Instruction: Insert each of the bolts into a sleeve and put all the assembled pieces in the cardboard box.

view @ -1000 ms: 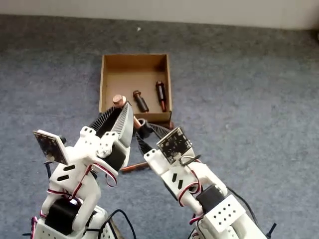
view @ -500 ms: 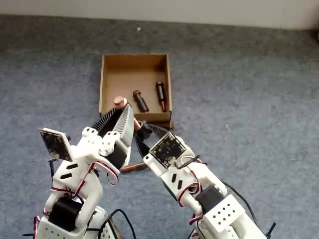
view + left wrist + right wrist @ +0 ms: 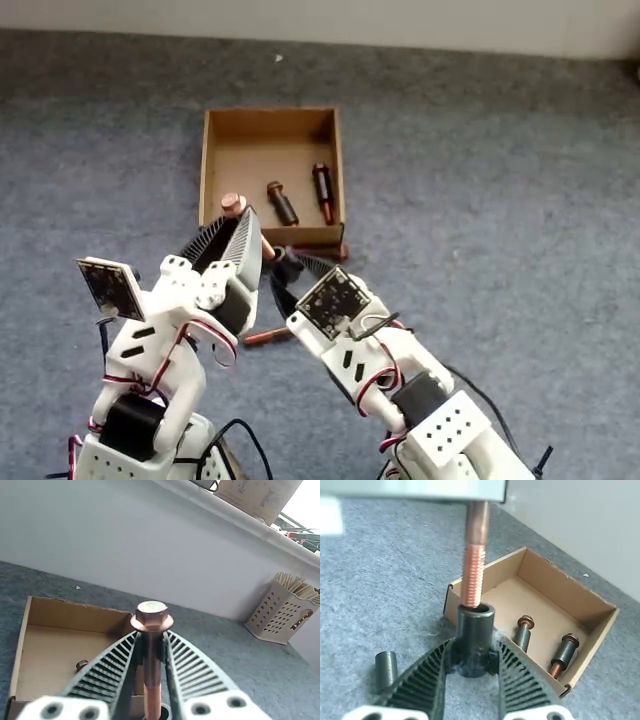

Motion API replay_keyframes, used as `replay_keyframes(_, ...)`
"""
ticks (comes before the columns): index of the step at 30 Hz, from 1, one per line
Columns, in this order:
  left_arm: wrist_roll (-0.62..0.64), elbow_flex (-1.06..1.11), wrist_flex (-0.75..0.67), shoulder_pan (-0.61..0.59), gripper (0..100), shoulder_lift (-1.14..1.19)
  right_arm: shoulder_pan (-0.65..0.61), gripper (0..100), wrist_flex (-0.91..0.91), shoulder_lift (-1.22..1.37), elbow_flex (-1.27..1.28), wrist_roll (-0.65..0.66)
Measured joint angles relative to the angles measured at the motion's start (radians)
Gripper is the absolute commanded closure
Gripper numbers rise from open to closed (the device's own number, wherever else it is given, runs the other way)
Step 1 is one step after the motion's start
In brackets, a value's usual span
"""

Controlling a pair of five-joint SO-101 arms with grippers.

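Observation:
My left gripper is shut on a copper bolt, head up, just in front of the cardboard box. In the left wrist view the bolt stands between the fingers of the left gripper. My right gripper is shut on a black sleeve right under the bolt. In the right wrist view the bolt's threaded tip meets the open mouth of the sleeve, which the right gripper holds upright. Two assembled pieces lie in the box.
A loose copper bolt lies on the grey carpet between the two arms. A spare black sleeve stands on the carpet beside my right gripper. A small dark piece rests against the box's near right corner. A wall rises behind the box.
The left gripper has tipped the bolt slightly, its head shifting a little left. The right gripper with the sleeve has edged up toward the bolt's tip.

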Motion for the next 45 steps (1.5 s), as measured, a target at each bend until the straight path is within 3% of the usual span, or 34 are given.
replay_keyframes(18, -0.006, 0.057, 0.008, 0.097, 99, 0.008, -0.002, 99.4, -0.002, -0.002, -0.002, 0.052)
replay_keyframes(20, -0.006, 0.063, 0.017, 0.109, 95, 0.006, -0.003, 99.4, -0.002, -0.002, -0.003, 0.052)
replay_keyframes(26, -0.1, 0.051, 0.175, 0.146, 72, -0.003, -0.003, 99.4, 0.0, 0.0, -0.003, 0.055)
replay_keyframes(30, -0.106, -0.021, 0.347, 0.146, 71, -0.003, -0.006, 99.4, 0.0, 0.002, -0.003, 0.043)
replay_keyframes(33, -0.097, -0.092, 0.477, 0.143, 71, -0.005, 0.04, 99.4, 0.008, 0.0, -0.003, -0.035)
replay_keyframes(37, -0.106, -0.172, 0.574, 0.041, 71, -0.002, 0.12, 99.4, 0.094, 0.0, -0.038, -0.112)
replay_keyframes(45, -0.178, -0.19, 0.58, -0.276, 71, -0.002, 0.216, 99.4, 0.356, 0.112, -0.364, -0.193)
